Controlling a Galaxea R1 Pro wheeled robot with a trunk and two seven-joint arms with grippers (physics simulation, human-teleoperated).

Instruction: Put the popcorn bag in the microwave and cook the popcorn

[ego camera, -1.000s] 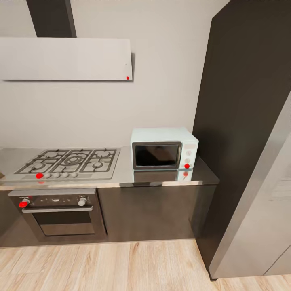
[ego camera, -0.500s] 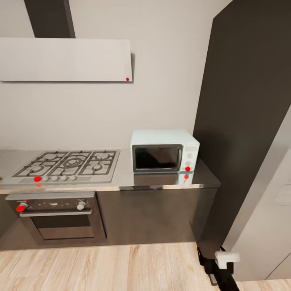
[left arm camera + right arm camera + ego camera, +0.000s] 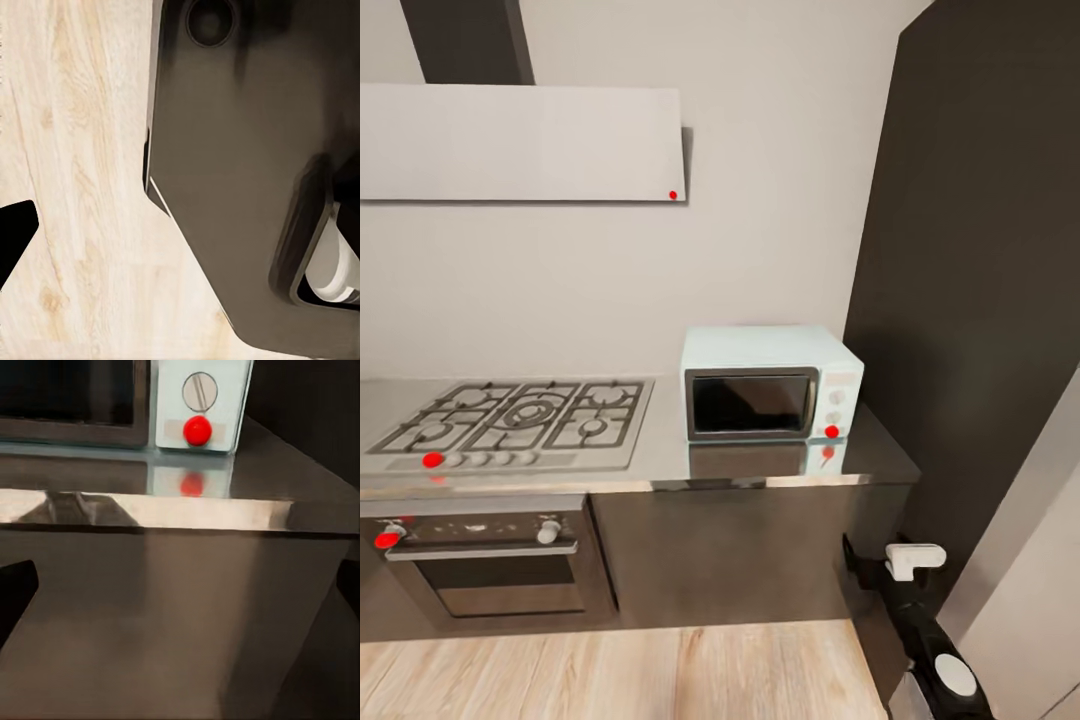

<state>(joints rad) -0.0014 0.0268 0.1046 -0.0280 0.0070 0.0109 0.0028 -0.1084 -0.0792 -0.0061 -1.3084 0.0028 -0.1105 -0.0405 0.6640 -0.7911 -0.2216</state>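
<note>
Since the microwave (image 3: 771, 383) sits shut on the desk (image 3: 660, 462) beside the hob (image 3: 510, 420), and no popcorn bag is to be seen, the whole task looks undone; the right pincer (image 3: 912, 562) hangs low, and I cannot tell its spread

Black right arm (image 3: 920, 625) (white block near its tip, pale round cap lower down), dark rounded housings.

Right arm (image 3: 920, 620) raised forward, its tool's state unclear.
</note>
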